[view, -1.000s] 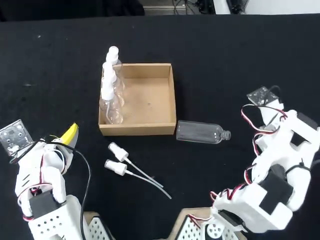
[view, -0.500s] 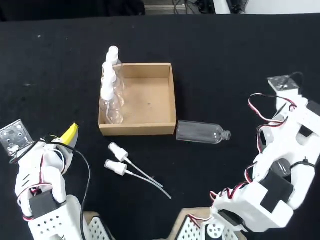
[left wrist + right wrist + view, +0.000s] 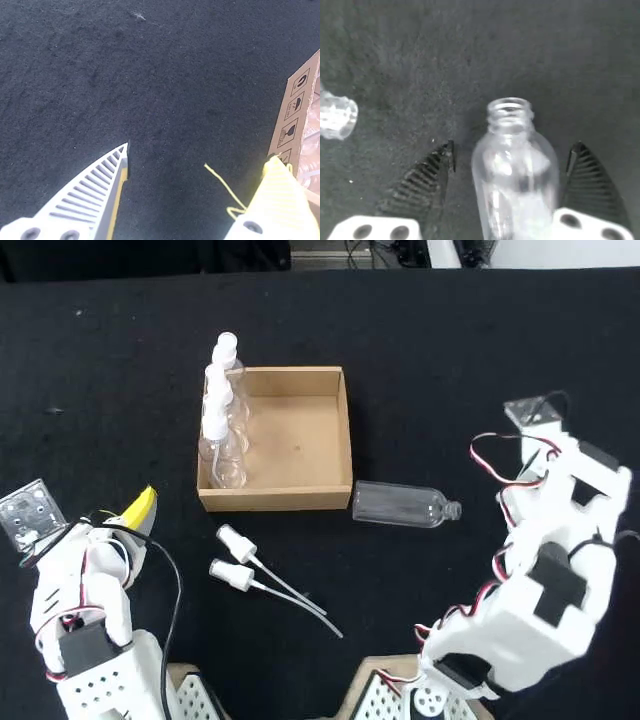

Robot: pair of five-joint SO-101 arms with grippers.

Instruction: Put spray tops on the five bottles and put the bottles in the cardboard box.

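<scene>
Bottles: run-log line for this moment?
box: three topped bottles in cardboard box | table: lying bottle untopped, two spray tops loose | right gripper: open around another untopped bottle | left gripper: open, empty

cardboard box, outer wall carries a column of small black handling symbols in squares — pictograms only, no legible words or numbers
</scene>
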